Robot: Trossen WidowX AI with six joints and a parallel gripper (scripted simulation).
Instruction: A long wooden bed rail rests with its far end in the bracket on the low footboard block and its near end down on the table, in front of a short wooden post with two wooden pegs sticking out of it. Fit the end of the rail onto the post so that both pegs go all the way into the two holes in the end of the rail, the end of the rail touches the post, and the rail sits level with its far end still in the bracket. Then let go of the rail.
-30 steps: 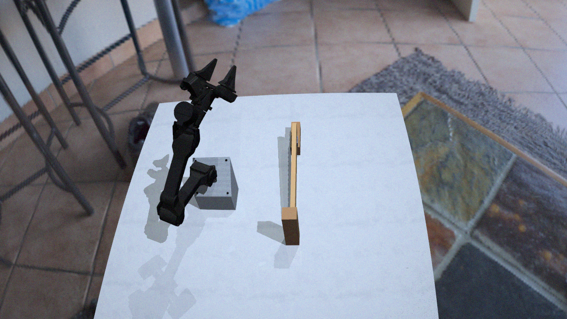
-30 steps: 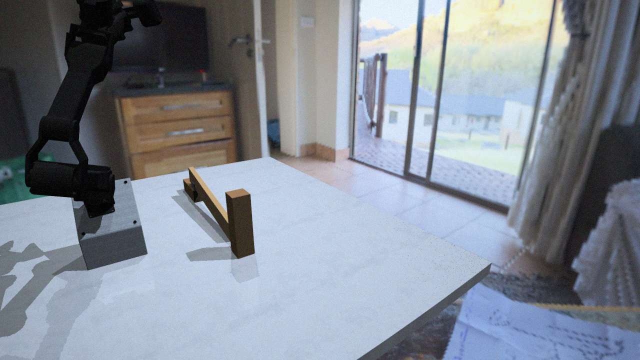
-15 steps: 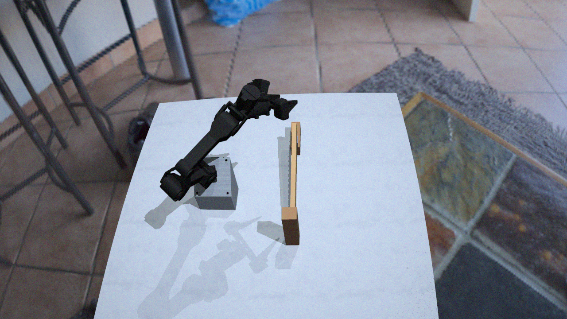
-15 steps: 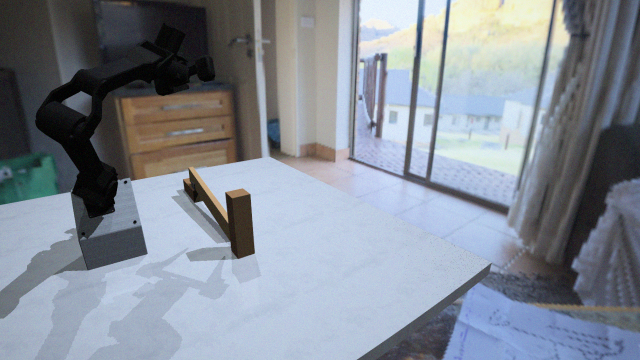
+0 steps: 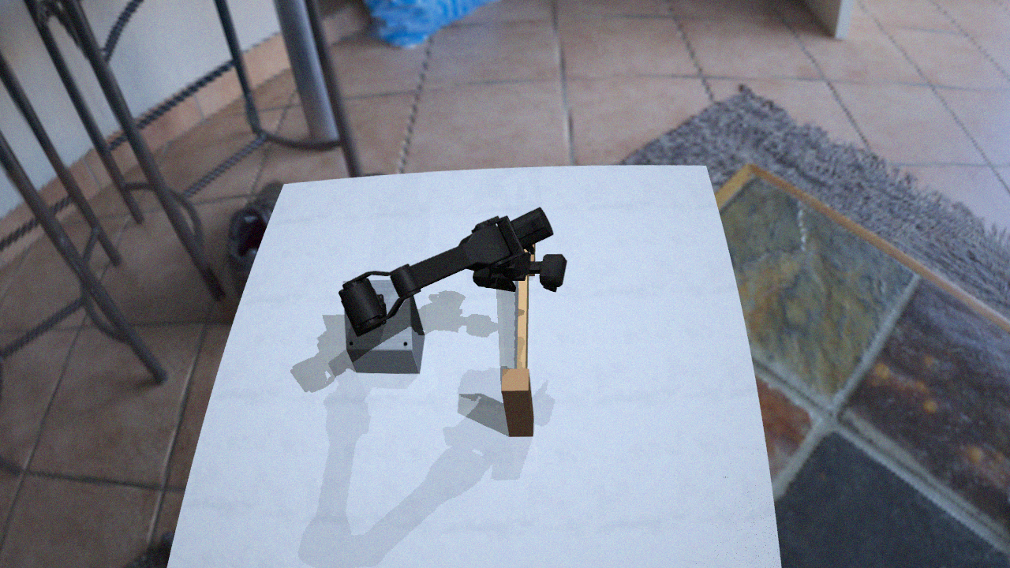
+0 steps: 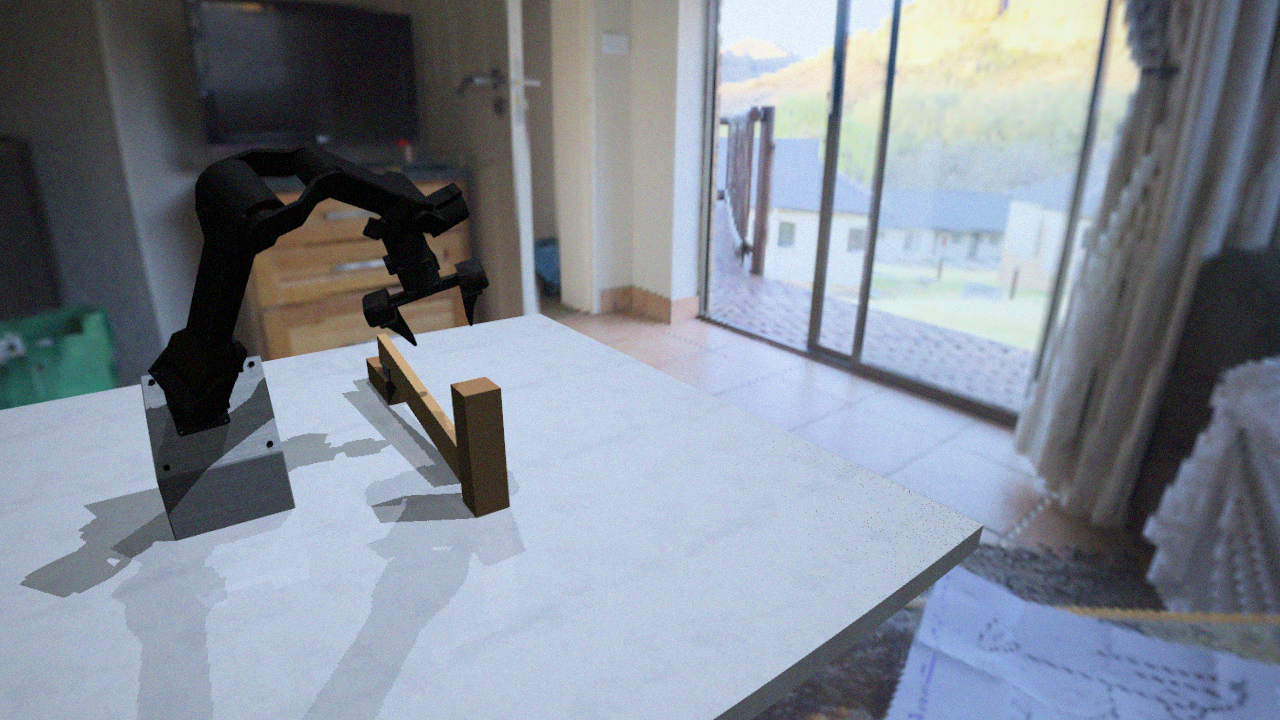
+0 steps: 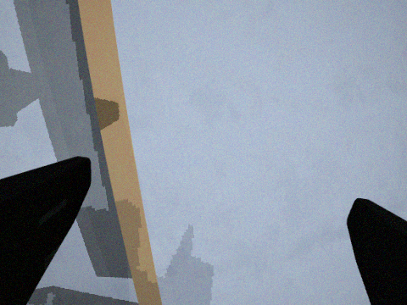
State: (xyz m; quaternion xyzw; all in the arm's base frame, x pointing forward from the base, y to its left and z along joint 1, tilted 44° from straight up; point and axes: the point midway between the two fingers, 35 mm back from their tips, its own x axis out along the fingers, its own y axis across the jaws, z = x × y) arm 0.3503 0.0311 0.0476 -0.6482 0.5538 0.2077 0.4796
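The long wooden rail (image 5: 522, 321) (image 6: 425, 402) (image 7: 119, 163) slopes down from the footboard block (image 6: 377, 380) towards the upright post (image 5: 518, 405) (image 6: 484, 447). The post hides the rail's near end in the top and exterior views, and the pegs and holes do not show. My gripper (image 5: 533, 288) (image 6: 443, 334) (image 7: 223, 191) is wide open and empty, pointing down above the rail. In the wrist view the rail runs slantwise below the fingers, just inside the left finger and far from the right one. The arm covers the footboard block in the top view.
The grey metal base block (image 5: 387, 360) (image 6: 228, 488) of the arm stands left of the rail on the white table (image 5: 635, 424) (image 6: 671, 537). Shadows of the arm fall across the table and rail. The post stands taller than the rail beside it.
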